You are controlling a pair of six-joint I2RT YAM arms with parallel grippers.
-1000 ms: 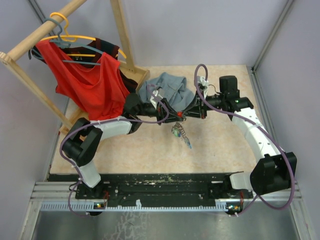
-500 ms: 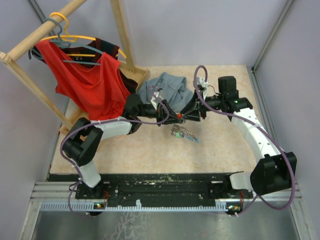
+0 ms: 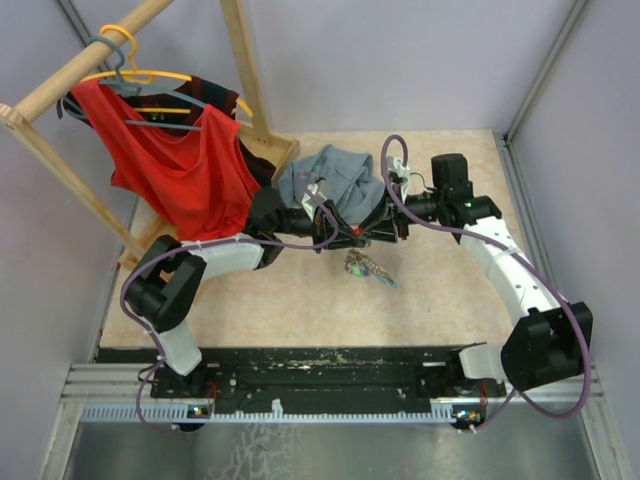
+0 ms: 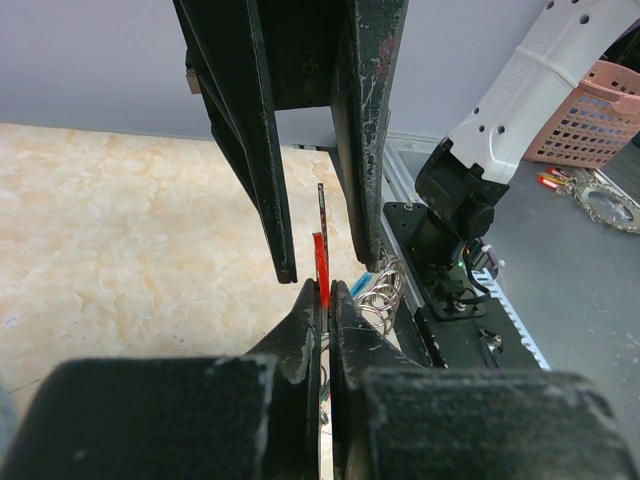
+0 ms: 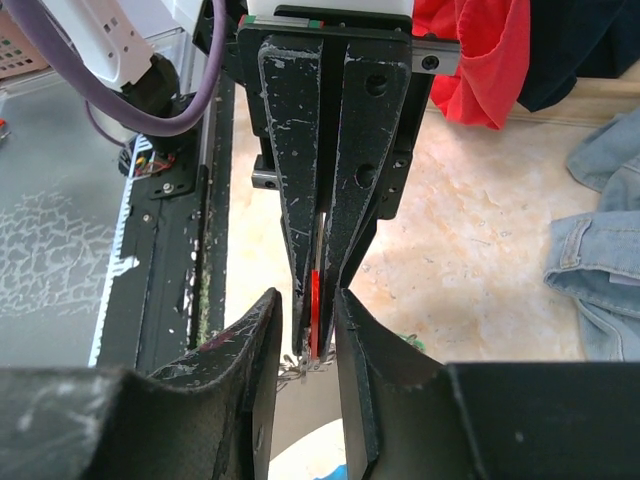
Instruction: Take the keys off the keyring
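(a) The left gripper (image 4: 322,292) is clamped flat on the head of a red key (image 4: 319,262). The key stands on edge between the fingertips, and its thin metal blade runs on beyond them.

(b) The right gripper (image 5: 306,296) faces the left one tip to tip. Its fingers (image 4: 268,170) are parted, one on each side of the red key with a gap to either face, and they hold nothing.

(c) In the top view the keyring (image 3: 366,266) lies just below the point where the two grippers meet, on the side nearer the arm bases. From the left wrist, silvery chain links (image 4: 378,292) show directly behind the left fingertips, close to the gripped key. The other keys (image 3: 386,279), a blue-green head among them, trail from the ring toward the right arm's side. The ring hangs free above the table (image 3: 300,310).

(d) The containers are two pink baskets (image 4: 600,100) with perforated walls. They are seen from the wrists, one beyond each arm and off the table, and their insides are hidden.

(e) A heap of denim clothing (image 3: 335,172) lies just behind the grippers. A red shirt (image 3: 180,170) hangs on a hanger from the wooden rack (image 3: 250,70) at the far left corner.
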